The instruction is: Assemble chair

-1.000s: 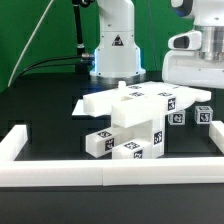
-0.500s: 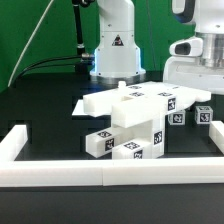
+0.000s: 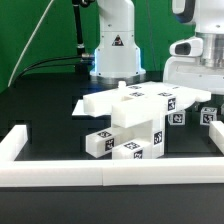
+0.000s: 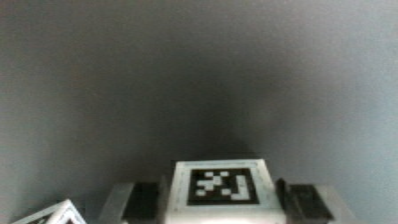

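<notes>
At the exterior view's right, just beside the part-built chair [image 3: 135,115], a small tagged block [image 4: 221,185] rests on the table [image 3: 40,110]. It looks stiff, light and smooth, best pinched across its flat sides. The gripper [image 4: 214,200] straddles it, fingers [image 4: 128,200] close against both sides; whether they grip it, I cannot tell.

No words or numbers can be read. A black warning triangle [image 3: 115,42] marks the white robot base [image 3: 115,62]. In front of that base, black-and-white square tags [image 3: 163,99] dot the chair parts [image 3: 125,112], one topping a small block [image 4: 222,186].
</notes>
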